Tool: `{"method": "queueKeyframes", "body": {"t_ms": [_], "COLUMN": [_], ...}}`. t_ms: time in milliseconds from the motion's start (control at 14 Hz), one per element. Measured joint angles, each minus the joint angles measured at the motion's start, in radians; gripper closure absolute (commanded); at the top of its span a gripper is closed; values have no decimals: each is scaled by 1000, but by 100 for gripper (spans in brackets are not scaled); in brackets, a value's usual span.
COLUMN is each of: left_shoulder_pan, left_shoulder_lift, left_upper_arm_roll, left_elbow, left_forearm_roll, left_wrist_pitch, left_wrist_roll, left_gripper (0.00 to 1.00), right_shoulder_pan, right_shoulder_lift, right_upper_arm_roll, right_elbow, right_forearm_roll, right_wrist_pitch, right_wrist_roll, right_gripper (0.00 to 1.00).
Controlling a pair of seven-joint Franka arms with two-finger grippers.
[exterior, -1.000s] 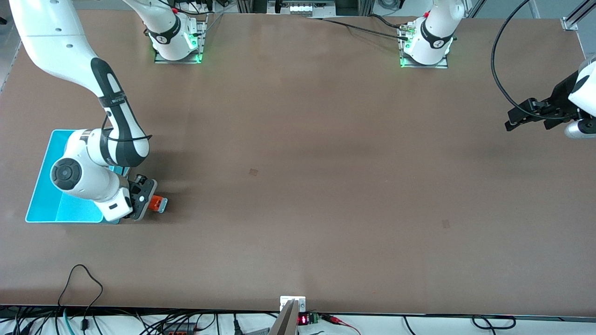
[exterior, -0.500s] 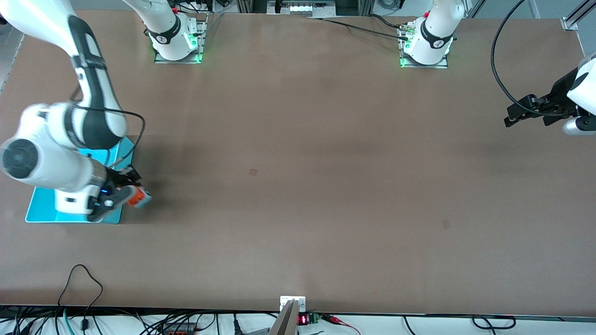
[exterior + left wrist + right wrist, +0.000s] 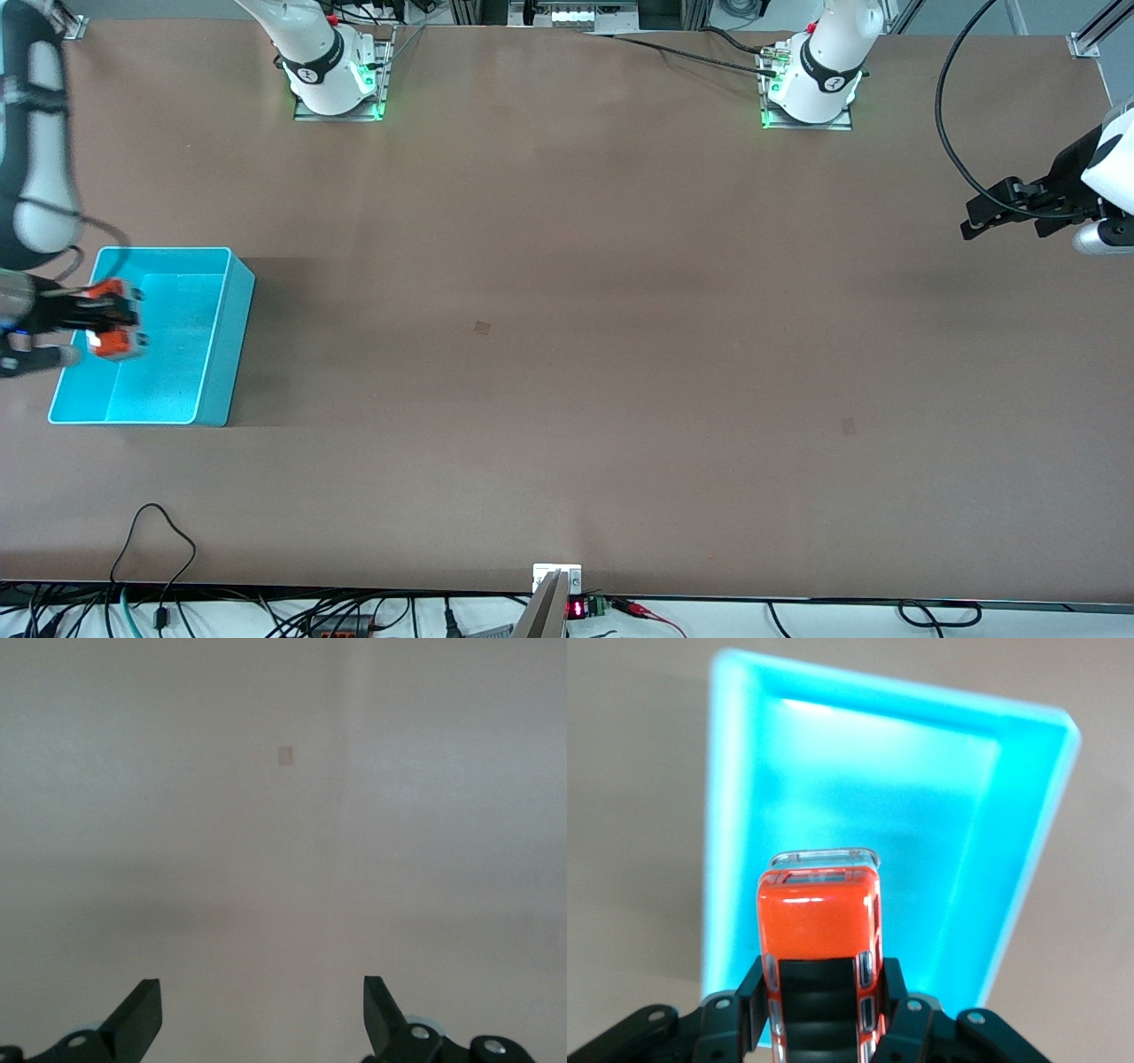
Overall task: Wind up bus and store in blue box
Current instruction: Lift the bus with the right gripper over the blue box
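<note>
— Where is the bus?

— Up in the air, pinched between the fingers of the right gripper, over the open top of the blue box. In the right wrist view the bus points away from the camera, its orange front end and pale bumper sticking out past the fingers, which press against its two sides.

— And the blue box itself?

— It sits on the table at the right arm's end, open side up. From the right wrist the blue box fills the space under the bus; the picture there is hazy, so I would say its floor looks bare, though I cannot swear to it.

— What about the other arm?

— The left arm waits at its own end of the table. Its left gripper hangs over bare tabletop, and the left wrist view shows the fingertips spread wide apart with nothing between them, only the table below.
</note>
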Motion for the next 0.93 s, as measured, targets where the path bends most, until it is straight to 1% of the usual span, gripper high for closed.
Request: {"method": "queueKeyframes", "body": {"t_ms": [143, 500, 714, 786, 857, 929], "left_shoulder_pan": [0, 0, 0, 0, 0, 0], "left_shoulder_lift": [0, 0, 0, 0, 0, 0], "left_upper_arm_roll": [0, 0, 1, 1, 1, 1], "left_elbow": [0, 0, 0, 0, 0, 0], "left_forearm_roll": [0, 0, 0, 0, 0, 0], "left_wrist_pitch": [0, 0, 0, 0, 0, 0], "left_wrist_roll": [0, 0, 0, 0, 0, 0], "left_gripper": [0, 0, 0, 0, 0, 0], "right_shoulder_pan": [-50, -52, -35, -28, -23, -19], "right_shoulder_lift": [49, 194, 226, 231, 237, 243], "right_upper_arm_roll": [0, 8, 11, 12, 13, 13], "right_elbow": [-5, -15, -16, -17, -17, -18], "right_forearm_roll": [13, 27, 28, 28, 28, 28], "right_wrist_pitch": [35, 196, 217, 220, 225, 233], "right_wrist_roll": [1, 29, 66, 73, 77, 79], "right_gripper": [100, 100, 100, 99, 93, 77]}}
